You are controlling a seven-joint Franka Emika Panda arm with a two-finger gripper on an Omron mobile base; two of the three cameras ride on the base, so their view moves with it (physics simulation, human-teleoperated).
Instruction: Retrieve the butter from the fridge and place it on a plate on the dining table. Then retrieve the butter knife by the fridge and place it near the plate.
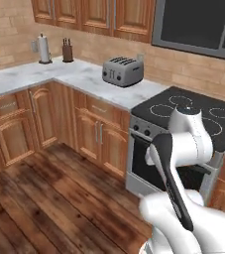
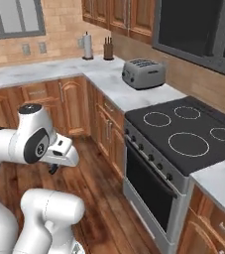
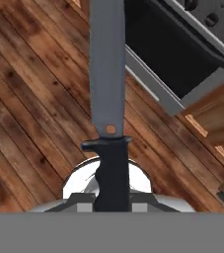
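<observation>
In the hand view, the butter knife (image 3: 107,74) runs straight up from my gripper (image 3: 112,200). Its grey blade points away over the floor and its dark handle sits between the fingertips (image 3: 86,198). The gripper is shut on the handle. From the right base view the hand hangs low beside the arm, above the floor, with the gripper (image 2: 54,168) pointing down. The butter, fridge, plate and dining table are out of view.
A black-topped stove (image 2: 183,134) with its oven door (image 3: 172,54) stands ahead on the right. A marble counter (image 1: 79,77) over wooden cabinets carries a toaster (image 1: 123,71), a paper-towel roll (image 1: 44,48) and a knife block (image 1: 67,50). Wooden floor (image 1: 49,198) lies open to the left.
</observation>
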